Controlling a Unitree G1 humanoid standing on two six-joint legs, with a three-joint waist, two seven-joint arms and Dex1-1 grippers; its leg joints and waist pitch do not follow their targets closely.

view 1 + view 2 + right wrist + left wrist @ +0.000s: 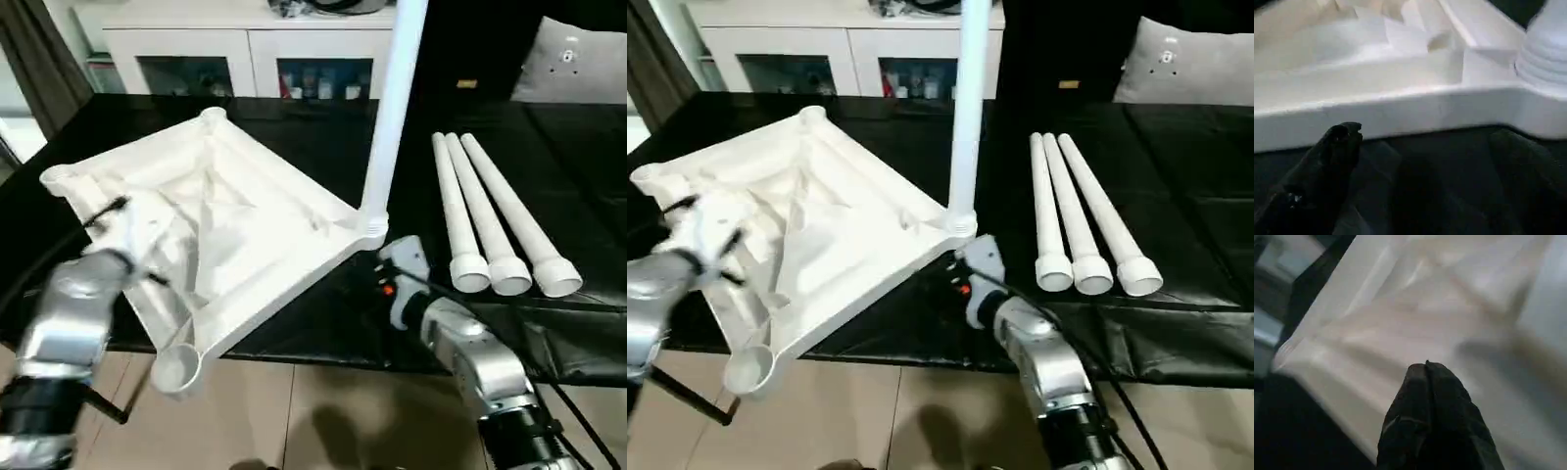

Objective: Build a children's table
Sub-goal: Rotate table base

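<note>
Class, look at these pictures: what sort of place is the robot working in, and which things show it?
Probably a living room at home: a white cabinet with glass doors, a grey cushion and a tiled floor.

Lighting: even indoor light, moderate brightness. We note white ribbed plastic tabletop (225,215) near overexposed, rib detail washed out. Black matte table cover (549,196) swallows shadow. We find left silver forearm (73,313) smeared by motion blur. Wrist views soft: black left gripper (1426,377) out of focus, and dark right fingertip (1344,134) blurred.
</note>
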